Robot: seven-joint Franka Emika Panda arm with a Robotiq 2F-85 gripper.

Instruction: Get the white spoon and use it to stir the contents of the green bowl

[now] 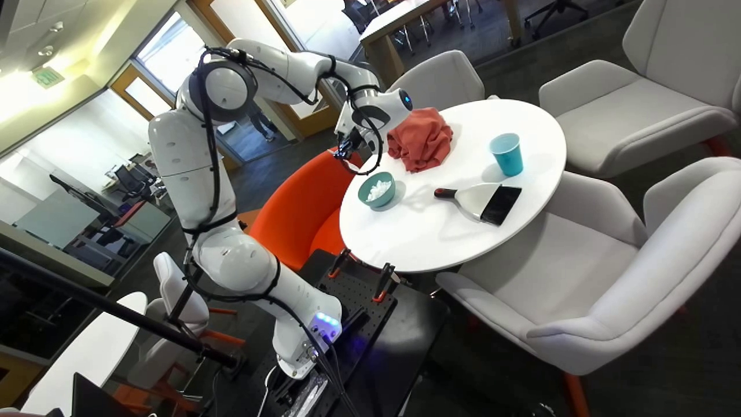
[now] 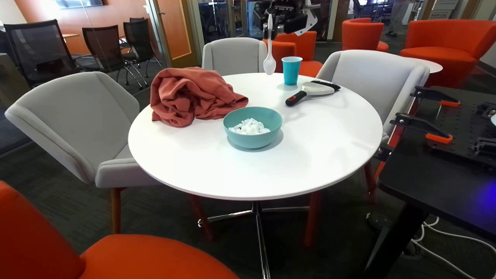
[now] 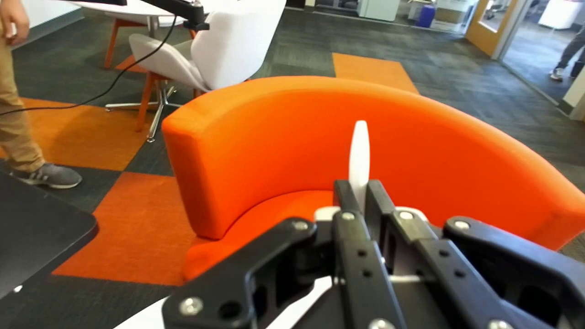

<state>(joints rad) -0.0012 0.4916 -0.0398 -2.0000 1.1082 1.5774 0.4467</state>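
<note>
Up higher than the table (image 2: 329,131), my end effector (image 3: 359,192) pinches the spoon (image 2: 269,62) head-down, apart from the bowl (image 2: 252,142) sitting there. A low approach could clip its rim, tipping it; the slim handle could swivel against the white bits (image 2: 250,127).

On the round white table (image 2: 310,159) I see a crumpled red cloth (image 2: 193,95). A blue cup (image 1: 507,156) stands upright, and near it lies a hand brush (image 1: 476,200). Around this table there are grey chairs (image 2: 73,124) and an orange chair (image 3: 283,146).
</note>
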